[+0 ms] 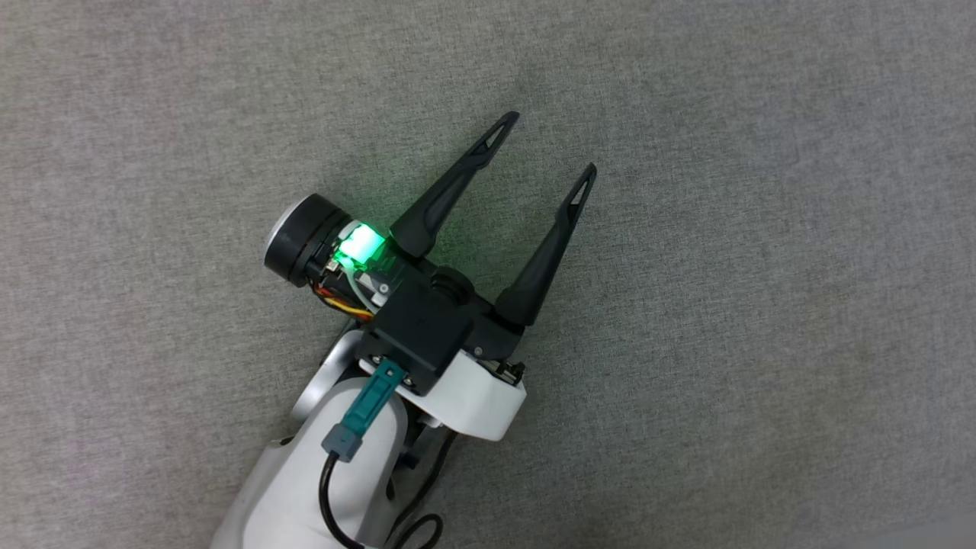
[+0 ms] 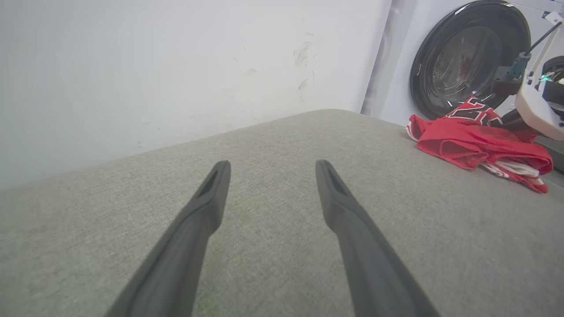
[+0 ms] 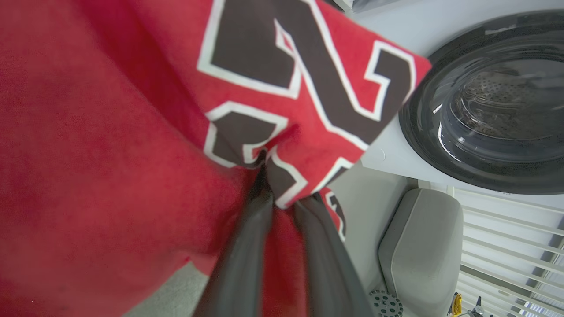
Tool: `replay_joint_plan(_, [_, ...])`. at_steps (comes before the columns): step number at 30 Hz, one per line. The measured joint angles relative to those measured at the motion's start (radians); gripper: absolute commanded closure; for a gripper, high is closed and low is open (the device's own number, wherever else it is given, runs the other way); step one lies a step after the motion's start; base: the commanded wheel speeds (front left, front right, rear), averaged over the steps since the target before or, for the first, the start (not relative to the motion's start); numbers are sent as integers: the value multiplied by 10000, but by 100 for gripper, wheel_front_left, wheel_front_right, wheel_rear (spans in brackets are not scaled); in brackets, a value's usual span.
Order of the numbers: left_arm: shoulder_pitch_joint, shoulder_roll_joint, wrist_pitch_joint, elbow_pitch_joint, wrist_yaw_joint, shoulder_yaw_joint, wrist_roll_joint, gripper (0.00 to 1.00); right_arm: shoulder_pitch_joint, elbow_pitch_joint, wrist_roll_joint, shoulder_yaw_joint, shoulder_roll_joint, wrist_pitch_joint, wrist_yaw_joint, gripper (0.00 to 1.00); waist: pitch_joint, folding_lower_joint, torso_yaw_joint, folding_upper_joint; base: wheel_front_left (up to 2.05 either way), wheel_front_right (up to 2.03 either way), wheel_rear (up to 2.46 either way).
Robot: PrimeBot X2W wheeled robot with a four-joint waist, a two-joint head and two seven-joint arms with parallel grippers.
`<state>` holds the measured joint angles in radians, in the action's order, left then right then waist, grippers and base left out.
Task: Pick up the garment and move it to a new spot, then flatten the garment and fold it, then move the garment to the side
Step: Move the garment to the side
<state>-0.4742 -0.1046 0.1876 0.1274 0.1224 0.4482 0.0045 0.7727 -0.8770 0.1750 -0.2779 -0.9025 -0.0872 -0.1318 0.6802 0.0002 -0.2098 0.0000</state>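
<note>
Over the table: the left pincer (image 1: 547, 145) is held above the grey cloth top of the table (image 1: 762, 305). Nothing is held between its two long dark fingers.
Left pincer: the fingers are spread wide apart. They are pointed up and to the right in the head view. Nothing is touched by them.
Green light: a small green light (image 1: 360, 248) is lit on the left wrist, just beside the root of one finger.
Shirt: the red shirt (image 2: 476, 141) is seen in a crumpled heap on the far right part of the table. It is well apart from the left pincer. White stripes can be seen at its edges.
Right pincer: the right pincer (image 3: 286, 187) is pressed onto a fold of the shirt. Red cloth is pinched between its fingers, and the fingertips are hidden in the cloth.
Numbers: big black shapes with white edges (image 3: 308, 75) are printed on the red cloth. They are seen just above the pinched spot in the right wrist view.
Right arm: the white wrist (image 2: 539, 105) is seen just beside the heap, at the right edge of the left wrist view.
Washing machine: a white washing machine with a round dark door (image 2: 469, 57) is seen behind the shirt.
Wall: a pale wall (image 2: 154, 66) is seen behind the table.
</note>
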Motion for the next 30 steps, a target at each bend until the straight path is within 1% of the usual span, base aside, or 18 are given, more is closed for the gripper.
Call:
replay_joint_plan(1, [-6,-36,0,-12,-2,-8,-4,0,66,-176,-125,59,98,46,0,80,5,1,-7,0,0,0,0])
replay_joint_plan(2, [-1,-63,4,-40,-8,-27,-25,0,109,-330,-261,119,194,102,0,13,-23,0,-2,0,0,0,0])
replay_joint_plan(3, [6,-73,21,-65,-35,-36,-86,0,163,-464,-349,180,286,186,0,0,-78,0,17,0,0,0,0])
replay_joint_plan(8, [223,-58,284,-313,-180,-94,-278,0,269,-922,-826,497,378,439,0,0,-520,0,193,0,0,0,0])
replay_joint_plan(11, [407,-44,441,-546,-318,-251,-453,0,269,-1003,-884,692,435,493,0,0,-916,-1,306,0,0,0,0])
replay_joint_plan(14, [709,-50,571,-878,-468,-458,-677,0,263,-897,-851,815,589,581,0,0,-1415,-2,406,0,0,0,0])
replay_joint_plan(17, [1067,-84,667,-1156,-669,-746,-901,0,232,-504,-502,1034,871,819,2,0,-2001,-2,506,0,0,0,0])
replay_joint_plan(20, [1519,-153,721,-1369,-991,-1223,-1070,0,30,265,21,1279,1563,1202,4,0,-2643,-2,603,0,0,0,0])
replay_joint_plan(22, [1902,-196,725,-1390,-1129,-1498,-1206,0,-311,922,368,1336,2079,1432,2,0,-3093,-3,666,0,0,0,0])
replay_joint_plan(24, [2243,-245,727,-1342,-1187,-1739,-1269,0,-709,1687,878,1488,2518,1628,2,0,-3533,-4,730,0,0,0,0])
replay_joint_plan(27, [2722,-290,740,-1315,-1266,-2050,-1386,0,-1503,2974,1455,1778,3005,2046,4,0,-4143,-5,859,1,0,0,0])
replay_joint_plan(30, [3232,-286,740,-1269,-1327,-2366,-1459,0,-2476,4301,1929,2104,3730,2217,4,0,-4689,-5,1016,0,0,0,0])
